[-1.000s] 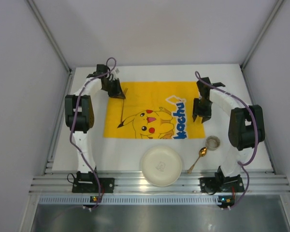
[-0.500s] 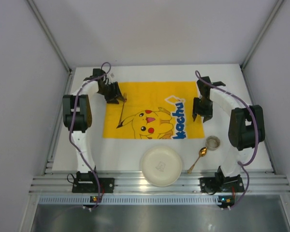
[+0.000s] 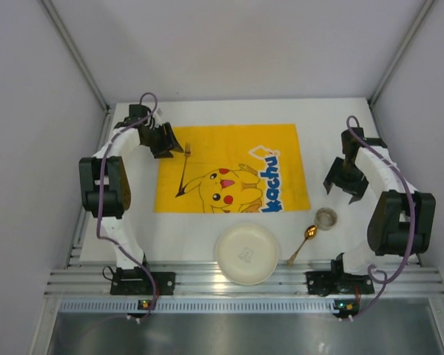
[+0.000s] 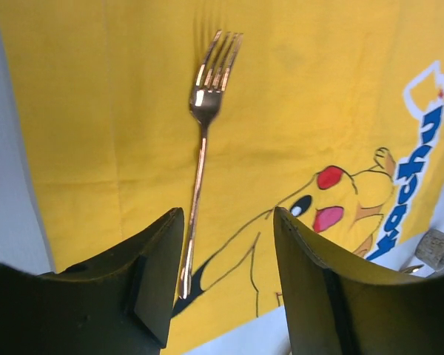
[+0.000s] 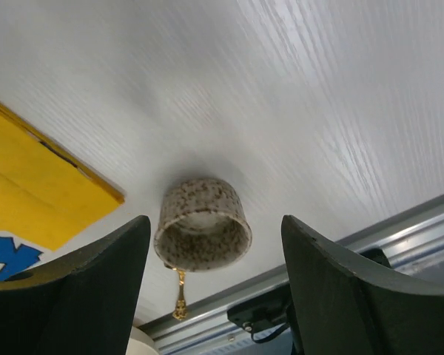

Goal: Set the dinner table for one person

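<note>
Both hands hang over the white tabletop [image 3: 333,118], which stretches under them and carries every piece of the setting. The left hand [image 3: 168,140] has its fingers [image 4: 159,281] apart with nothing between them. The fork [image 4: 200,170] lies flat on the yellow cloth [image 3: 237,144] just beside this hand, unheld. Its long axis runs roughly along the cloth's edge on that hand's side. In the wrist view its handle end lies close by one finger and its tines point away ahead.

The right hand [image 3: 345,179] is also spread wide and grips nothing. The speckled cup [image 5: 202,225] stands upright on bare tabletop ahead of it, framed between its fingers and just off the cloth's corner. It looks empty. The gold spoon [image 3: 302,242] lies just past the cup, slanting toward the pale bowl [image 3: 223,240], which holds nothing.

Judging by reach, cup, spoon and bowl fall to the right hand, the fork to the left. A cup pickup would likely need the fingers to come down on either side of its wall.
</note>
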Controlling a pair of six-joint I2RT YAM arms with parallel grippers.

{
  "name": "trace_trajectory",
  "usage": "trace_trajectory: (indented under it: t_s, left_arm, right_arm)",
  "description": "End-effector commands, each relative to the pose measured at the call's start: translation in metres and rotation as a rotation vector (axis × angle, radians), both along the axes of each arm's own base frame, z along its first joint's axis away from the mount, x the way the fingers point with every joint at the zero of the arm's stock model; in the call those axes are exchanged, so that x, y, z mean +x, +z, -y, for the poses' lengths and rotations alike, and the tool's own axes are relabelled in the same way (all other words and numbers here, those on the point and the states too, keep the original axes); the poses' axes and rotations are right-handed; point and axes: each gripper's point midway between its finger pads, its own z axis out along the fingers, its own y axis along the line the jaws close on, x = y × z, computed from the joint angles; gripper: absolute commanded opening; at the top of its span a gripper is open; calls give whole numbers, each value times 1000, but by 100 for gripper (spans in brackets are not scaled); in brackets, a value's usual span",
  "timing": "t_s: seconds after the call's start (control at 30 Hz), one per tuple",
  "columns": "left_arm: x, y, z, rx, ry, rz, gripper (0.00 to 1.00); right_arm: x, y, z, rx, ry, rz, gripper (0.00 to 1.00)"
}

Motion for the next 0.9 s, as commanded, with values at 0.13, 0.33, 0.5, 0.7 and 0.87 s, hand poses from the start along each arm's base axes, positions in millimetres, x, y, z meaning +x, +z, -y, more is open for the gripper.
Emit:
trace_trajectory:
  t_s: [0.13,0.33,0.5,0.7,0.87]
  left_arm:
    - [-4,61,29,-51,7,141,57]
    - [-20,62,46,-71,-35,131,54]
    - [-34,66,45,-64,-38,136,54]
    - [-55,65,50,-61,-59,122,54]
    - [-75,63,57,-45,-82,112,53]
  right_arm:
    - [-55,-6,-11,46,-146,-20,68]
    - [-86,-33,-15,60,-171,-79,64]
    - [-96,-52,-18,74,-179,-97,47]
    - [-73,-58,-7,14,-201,-38,0]
    - [-3,28,2,-25,-223,230,0]
